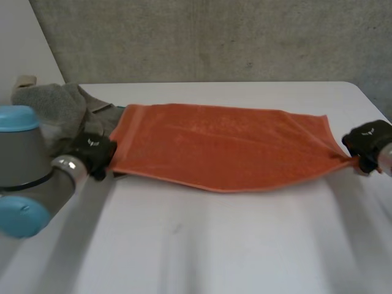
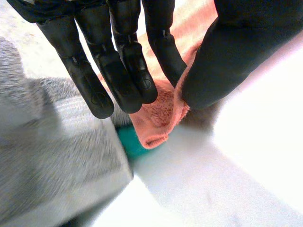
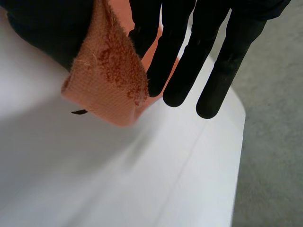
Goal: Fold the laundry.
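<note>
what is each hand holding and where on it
Both hold the orange towel: left hand pinches its near left corner, right hand its near right corner.

Left arm (image 1: 30, 160): fat grey tube joints with round light-blue caps (image 1: 18, 117) and a shiny metal ring (image 1: 64, 164) at the wrist. Left hand (image 1: 92, 149) and right hand (image 1: 367, 138) are both matte black, each with a small white mark on the back. Up close, the left fingers (image 2: 102, 71) are hard-shelled and segmented, with a faint round stamp near each tip. The thumb (image 2: 227, 56) is thick and smooth. Right fingers (image 3: 215, 80) are plain black with rounded ends.
</note>
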Available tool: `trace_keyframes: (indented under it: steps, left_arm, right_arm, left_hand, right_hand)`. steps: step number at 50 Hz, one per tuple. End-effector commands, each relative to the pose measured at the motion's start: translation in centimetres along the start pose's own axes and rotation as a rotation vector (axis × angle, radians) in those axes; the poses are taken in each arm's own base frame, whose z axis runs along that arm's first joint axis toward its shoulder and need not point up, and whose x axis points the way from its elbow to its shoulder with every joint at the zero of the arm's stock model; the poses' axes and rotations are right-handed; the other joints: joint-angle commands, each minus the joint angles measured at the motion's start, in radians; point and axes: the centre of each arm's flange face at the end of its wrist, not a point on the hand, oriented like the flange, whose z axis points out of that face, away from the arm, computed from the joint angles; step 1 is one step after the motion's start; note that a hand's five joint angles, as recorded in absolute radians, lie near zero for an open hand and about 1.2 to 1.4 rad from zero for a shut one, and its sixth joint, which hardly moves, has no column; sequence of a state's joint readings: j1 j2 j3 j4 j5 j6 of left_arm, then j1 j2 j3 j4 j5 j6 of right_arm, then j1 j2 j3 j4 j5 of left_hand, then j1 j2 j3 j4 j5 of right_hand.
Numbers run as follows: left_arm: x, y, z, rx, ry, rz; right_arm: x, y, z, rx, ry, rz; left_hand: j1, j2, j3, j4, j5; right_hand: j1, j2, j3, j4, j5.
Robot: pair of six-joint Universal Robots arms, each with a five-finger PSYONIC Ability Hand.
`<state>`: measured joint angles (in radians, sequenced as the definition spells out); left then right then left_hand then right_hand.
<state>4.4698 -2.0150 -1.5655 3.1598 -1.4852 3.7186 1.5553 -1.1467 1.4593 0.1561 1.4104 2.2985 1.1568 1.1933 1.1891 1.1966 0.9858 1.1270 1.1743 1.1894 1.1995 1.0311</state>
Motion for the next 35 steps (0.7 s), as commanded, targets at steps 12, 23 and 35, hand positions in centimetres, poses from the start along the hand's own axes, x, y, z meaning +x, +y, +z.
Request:
trace_keyframes:
  steps: [12,23,35]
  left_arm:
    - [3.7,1.3,-10.8,-0.061,0.173,0.513]
    - [3.3,-1.9,0.2,0.055,0.052,0.520]
    - [2.1,-5.2,11.0,0.244,-0.128,0.529]
  right_arm:
    - [0.3,3.7,-4.2,-0.188,-0.268,-0.259]
    - [1.6,2.0,2.3,-0.052,-0.004,-0.154]
    - [1.1,1.9,8.7,-0.047,0.127,-0.157]
  left_hand:
    - [0.240,0.203,0.207,0.200,0.236]
    - [0.240,0.203,0.207,0.200,0.236]
    - [0.240,0.203,0.207,0.200,0.236]
  right_hand:
    - [0.269,0.222,0.207,0.197,0.191]
    - [0.269,0.222,0.207,0.197,0.191]
    - [0.269,0.222,0.207,0.197,0.191]
